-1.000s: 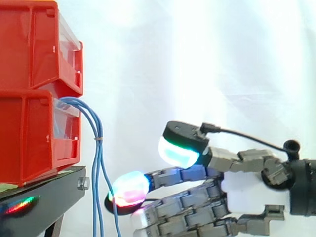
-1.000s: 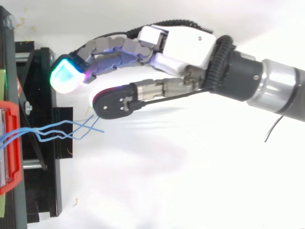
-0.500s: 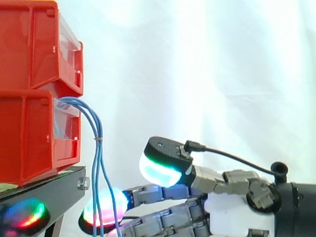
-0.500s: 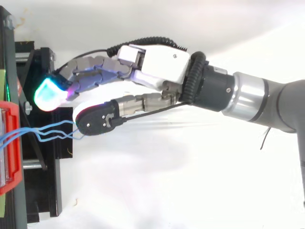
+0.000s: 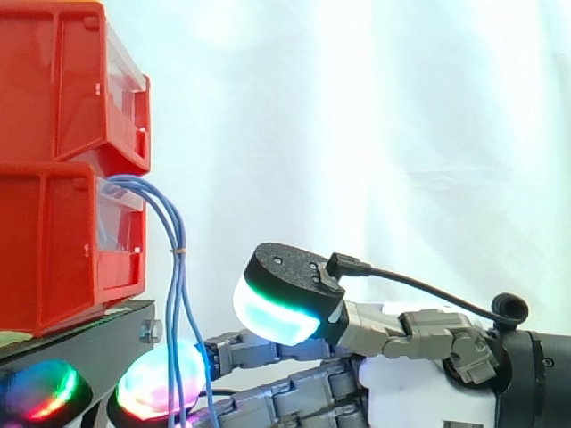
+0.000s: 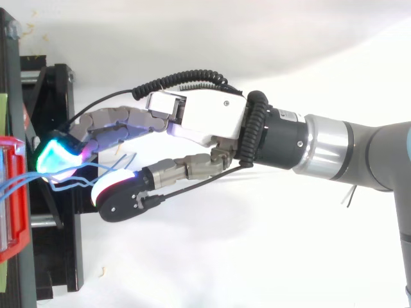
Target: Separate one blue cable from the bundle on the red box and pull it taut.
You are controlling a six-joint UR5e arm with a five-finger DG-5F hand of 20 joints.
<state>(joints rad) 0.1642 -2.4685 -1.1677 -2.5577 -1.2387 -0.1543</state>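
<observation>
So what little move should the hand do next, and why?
Probably close the thumb toward the fingers to pinch one strand. The hand is open, and the blue cables hanging from the lower red bin run through the gap between thumb and glowing fingertips; none is held yet.

The hand has a white boxy palm shell, grey segmented metal fingers and thick pads glowing green, cyan and magenta, one black-backed, and behind it sit a black wrist collar, a polished silver ring and a matte grey arm tube.
</observation>
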